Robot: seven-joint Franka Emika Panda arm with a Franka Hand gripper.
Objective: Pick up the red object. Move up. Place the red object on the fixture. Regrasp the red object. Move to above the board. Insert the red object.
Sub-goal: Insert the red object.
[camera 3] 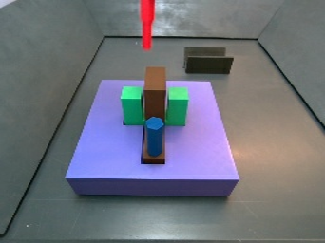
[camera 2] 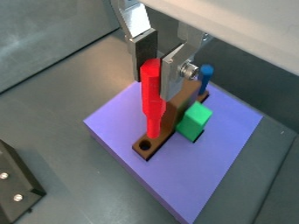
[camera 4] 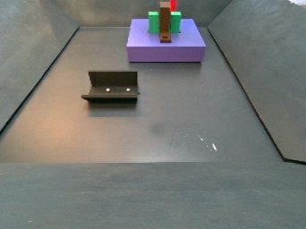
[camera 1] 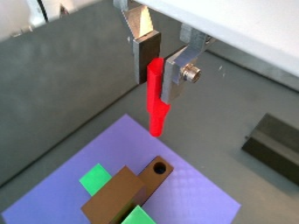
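The gripper [camera 1: 158,57] hangs in the air above the board [camera 1: 176,144], and its two silver fingers [camera 1: 143,42] are closed on the upper end of the red object [camera 1: 156,98]. In both wrist views the red object [camera 2: 149,96] stands upright between the dark pads and points straight down, with its lower end free – it touches nothing on the board [camera 2: 222,175].

In a wrist view the lower tip of the red object is seen close to the round hole at the end of the brown bar [camera 2: 163,131], but from this angle I cannot tell if it is exactly over the hole. The same brown bar [camera 1: 122,194] with its hole lies under the red object in a wrist view, and green blocks [camera 1: 98,179] are on both sides of it.

In a side view the red object [camera 3: 147,24] hangs high, behind the far edge of the board [camera 3: 191,152]; the gripper itself is out of this picture. On the board the brown bar [camera 3: 155,95] stands between the two green blocks [camera 3: 132,104], and the blue peg [camera 3: 154,136] stands upright in front of it.

The fixture [camera 3: 208,61] stands on the floor beyond the board, well apart from it. In a side view the fixture [camera 4: 113,86] is empty – the board [camera 4: 167,45] is far behind it
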